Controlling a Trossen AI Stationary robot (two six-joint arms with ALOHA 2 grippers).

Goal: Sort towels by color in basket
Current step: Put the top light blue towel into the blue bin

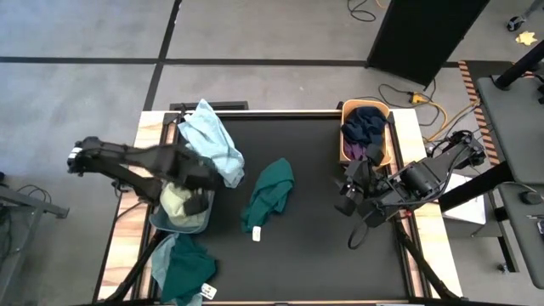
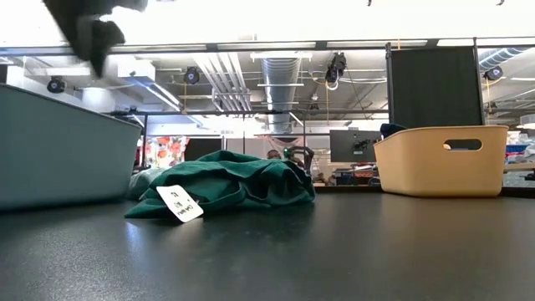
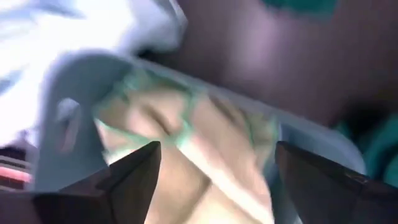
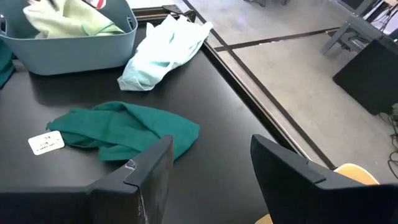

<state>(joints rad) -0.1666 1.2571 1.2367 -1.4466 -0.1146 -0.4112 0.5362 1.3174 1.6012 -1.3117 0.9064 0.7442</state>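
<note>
My left gripper [image 1: 197, 202] is open and hovers over a grey-blue basket [image 1: 167, 223] that holds a pale yellow-green towel [image 3: 205, 143]. In the low view it [image 2: 84, 29] is a little above the basket's rim. A light mint towel [image 1: 212, 140] lies against the basket's far side. One dark teal towel [image 1: 270, 194] with a white tag [image 1: 256, 232] lies mid-table. Another dark teal towel [image 1: 187, 268] lies at the near left. My right gripper [image 4: 211, 168] is open and empty, right of the middle towel [image 4: 124, 130].
A tan basket [image 1: 384, 136] at the far right holds navy [image 1: 365, 119] and purple [image 1: 357, 153] towels. The black mat [image 1: 306, 255] is bare between the middle towel and the right arm. The table's wooden edges border it on both sides.
</note>
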